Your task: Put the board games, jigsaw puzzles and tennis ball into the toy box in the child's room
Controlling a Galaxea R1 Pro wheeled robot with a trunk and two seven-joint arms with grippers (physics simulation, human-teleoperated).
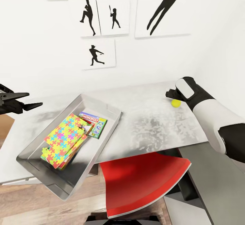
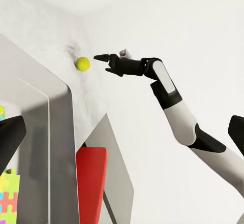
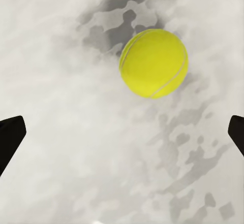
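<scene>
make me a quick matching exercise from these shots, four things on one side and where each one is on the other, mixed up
Things:
1. tennis ball
2. jigsaw puzzles
3. red chair
4. Monopoly box

Places:
A. in the toy box, on the side nearer the robot
B. on the bare table, just below the right gripper
C. pushed under the table's near edge
D. in the toy box, toward the wall, partly under the puzzles

Pairs: 1-B, 2-A, 3-C, 4-D
</scene>
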